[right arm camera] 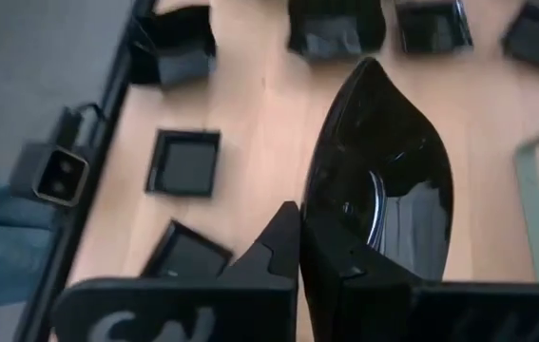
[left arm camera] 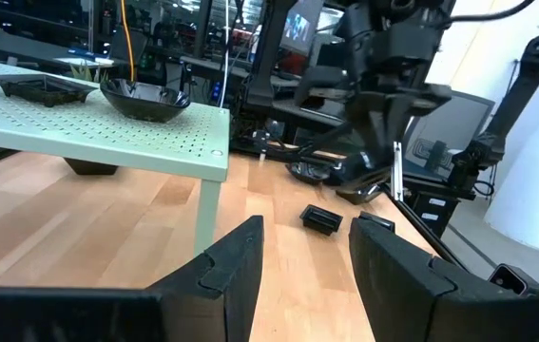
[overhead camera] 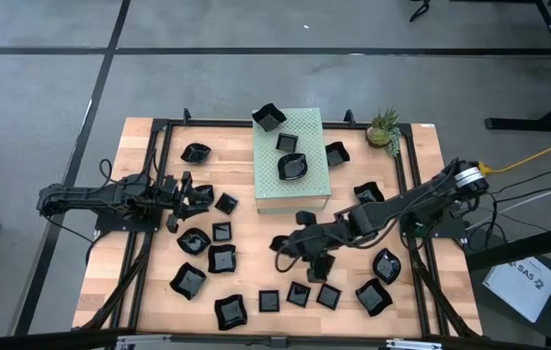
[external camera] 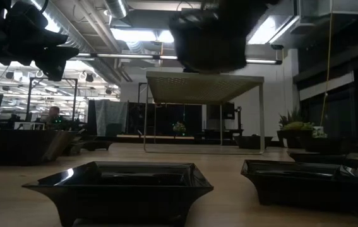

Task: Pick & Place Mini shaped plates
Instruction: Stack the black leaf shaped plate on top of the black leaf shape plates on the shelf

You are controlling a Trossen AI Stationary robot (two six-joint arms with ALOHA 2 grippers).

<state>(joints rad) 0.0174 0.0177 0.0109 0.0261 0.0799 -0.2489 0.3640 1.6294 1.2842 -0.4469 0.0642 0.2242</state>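
my right gripper (right arm camera: 299,249) is pinched shut on the rim of a plate (right arm camera: 383,180), the thin wall caught between the fingers so the dish hangs edge-on above the table (overhead camera: 149,282). in the high view that puts it near table centre, just off the 6 o'clock edge of the green box (overhead camera: 306,190).

the plate looks rigid and light, but the gloss tells me it's slick, and a rim pinch like this could let it swing or slip if i jerk. i judge it brittle too, so i'd set it down, not drop it. the rim is the only sensible hold; the bowl is too wide and smooth.

three plates already sit on the box, one hanging over its 11 o'clock corner. the rest are scattered round the table, mostly from 4 to 8 o'clock of the box.

my left gripper (left arm camera: 305,261) hovers at the box's 9 o'clock with fingers partly apart, holding nothing.
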